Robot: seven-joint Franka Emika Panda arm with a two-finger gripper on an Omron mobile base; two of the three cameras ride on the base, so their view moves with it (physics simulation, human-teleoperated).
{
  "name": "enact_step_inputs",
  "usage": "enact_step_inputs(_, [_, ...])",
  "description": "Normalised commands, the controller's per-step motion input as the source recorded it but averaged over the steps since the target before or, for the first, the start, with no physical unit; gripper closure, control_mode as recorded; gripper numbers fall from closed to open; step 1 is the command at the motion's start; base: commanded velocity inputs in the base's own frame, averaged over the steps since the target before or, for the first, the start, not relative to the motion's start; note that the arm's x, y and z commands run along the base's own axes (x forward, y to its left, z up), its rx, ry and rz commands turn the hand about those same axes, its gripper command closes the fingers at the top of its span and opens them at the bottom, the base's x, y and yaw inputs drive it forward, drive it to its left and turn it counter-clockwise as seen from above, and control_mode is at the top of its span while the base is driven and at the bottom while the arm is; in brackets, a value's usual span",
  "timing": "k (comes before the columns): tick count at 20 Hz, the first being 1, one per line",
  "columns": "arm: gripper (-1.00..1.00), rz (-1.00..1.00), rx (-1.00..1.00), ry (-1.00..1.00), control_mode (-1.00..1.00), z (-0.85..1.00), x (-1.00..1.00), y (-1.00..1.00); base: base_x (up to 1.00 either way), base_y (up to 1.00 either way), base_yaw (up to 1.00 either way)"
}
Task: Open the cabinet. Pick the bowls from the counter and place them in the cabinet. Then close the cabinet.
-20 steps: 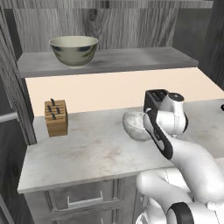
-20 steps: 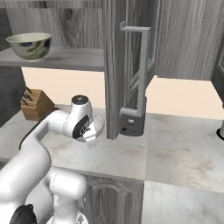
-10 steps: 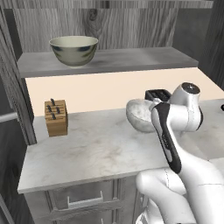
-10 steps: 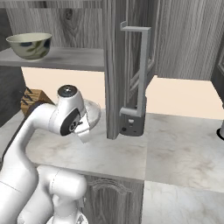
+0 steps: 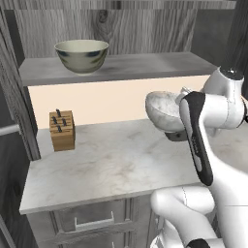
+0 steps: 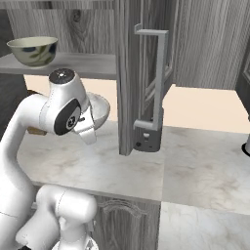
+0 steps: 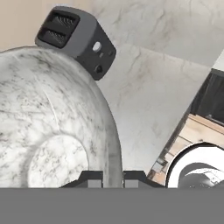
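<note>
Two bowls: the beige bowl sits on the cabinet shelf; the hand grips the marbled bowl by its rim above the worktop.

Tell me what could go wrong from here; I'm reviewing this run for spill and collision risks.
1. The claw pinches only the rim of the marbled bowl, which hangs off to one side; a fast swing could twist it loose over the counter.
2. The beige bowl already sits on the shelf; placing too far left could knock it.
3. The open cabinet door stands beside the arm, so a wide swing might strike it.
</note>
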Motion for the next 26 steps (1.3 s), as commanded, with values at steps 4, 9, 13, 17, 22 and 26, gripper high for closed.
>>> enact_step_inputs(4, [1.0, 0.0, 0.0, -0.19, -1.0, 0.8, -0.23, -0.01, 0.0, 0.0, 0.0])
enact_step_inputs(9, [1.0, 0.0, -0.01, -0.08, -1.0, 0.58, -0.01, 0.0, 0.0, 0.0, 0.0])
enact_step_inputs(13, [1.0, 0.0, 0.0, -0.09, -1.0, 0.39, 0.01, 0.0, 0.0, 0.0, 0.0])
enact_step_inputs(17, [1.0, 0.0, 0.0, 0.0, -1.0, 0.31, 0.14, 0.0, 0.0, 0.0, 0.0])
enact_step_inputs(22, [1.0, 0.0, 0.0, 0.0, -1.0, 0.39, 0.09, 0.0, 0.0, 0.0, 0.0])
enact_step_inputs(26, [1.0, 0.0, 0.0, 0.0, -1.0, 0.39, 0.16, 0.0, 0.0, 0.0, 0.0])
